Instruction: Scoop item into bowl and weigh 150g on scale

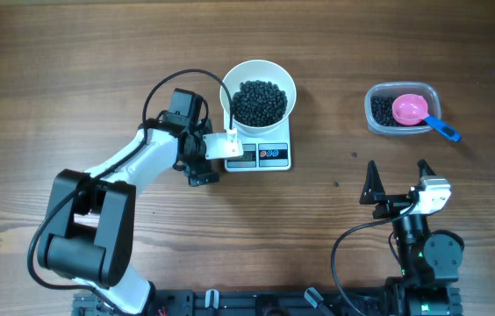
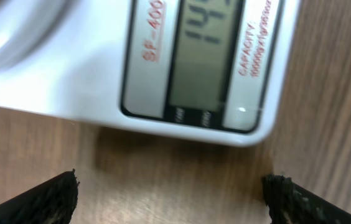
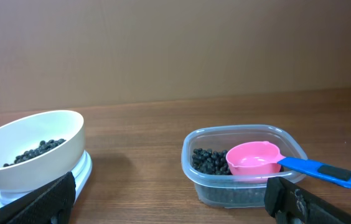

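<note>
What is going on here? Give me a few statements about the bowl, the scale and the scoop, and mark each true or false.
1. The bowl stands on the scale. True.
2. The bowl is empty. False: black beans lie in it.
3. The right gripper holds the pink scoop. False: that gripper is open and empty, and the scoop lies in the clear tub.
4. The left gripper is open, close to the scale. True.
</note>
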You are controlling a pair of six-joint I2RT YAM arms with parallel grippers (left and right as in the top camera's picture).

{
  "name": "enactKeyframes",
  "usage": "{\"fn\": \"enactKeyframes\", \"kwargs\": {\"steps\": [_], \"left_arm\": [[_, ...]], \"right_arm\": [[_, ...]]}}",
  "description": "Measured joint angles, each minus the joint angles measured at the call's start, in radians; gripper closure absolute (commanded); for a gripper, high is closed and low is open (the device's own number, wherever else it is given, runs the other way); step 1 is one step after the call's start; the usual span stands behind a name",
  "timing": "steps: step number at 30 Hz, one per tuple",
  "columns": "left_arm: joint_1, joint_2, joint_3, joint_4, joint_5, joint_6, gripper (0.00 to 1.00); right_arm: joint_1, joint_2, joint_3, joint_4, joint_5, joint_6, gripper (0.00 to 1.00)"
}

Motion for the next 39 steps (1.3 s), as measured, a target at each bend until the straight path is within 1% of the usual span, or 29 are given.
{"fn": "enactKeyframes", "kwargs": {"steps": [4, 6, 9, 13, 17, 33, 39], "left_arm": [[0.000, 0.010, -0.001, 0.068, 0.030, 0.011, 0.00], [0.000, 0.012, -0.001, 0.078, 0.045, 0.014, 0.00], [0.000, 0.016, -0.001, 0.078, 0.068, 0.018, 0.00], [0.001, 0.030, -0.002, 0.054, 0.151, 0.019, 0.00], [0.008, 0.031, -0.002, 0.029, 0.181, 0.018, 0.00], [0.013, 0.032, -0.002, 0.009, 0.203, -0.001, 0.00], [0.011, 0.032, -0.002, 0.002, 0.214, -0.069, 0.00]], "right_arm": [[0.000, 0.000, 0.000, 0.000, 0.000, 0.000, 0.00], [0.000, 0.000, 0.000, 0.000, 0.000, 0.000, 0.00], [0.000, 0.000, 0.000, 0.000, 0.000, 0.000, 0.00], [0.000, 0.000, 0.000, 0.000, 0.000, 0.000, 0.00], [0.000, 0.000, 0.000, 0.000, 0.000, 0.000, 0.00], [0.000, 0.000, 0.000, 0.000, 0.000, 0.000, 0.00], [0.000, 0.000, 0.000, 0.000, 0.000, 0.000, 0.00]]}}
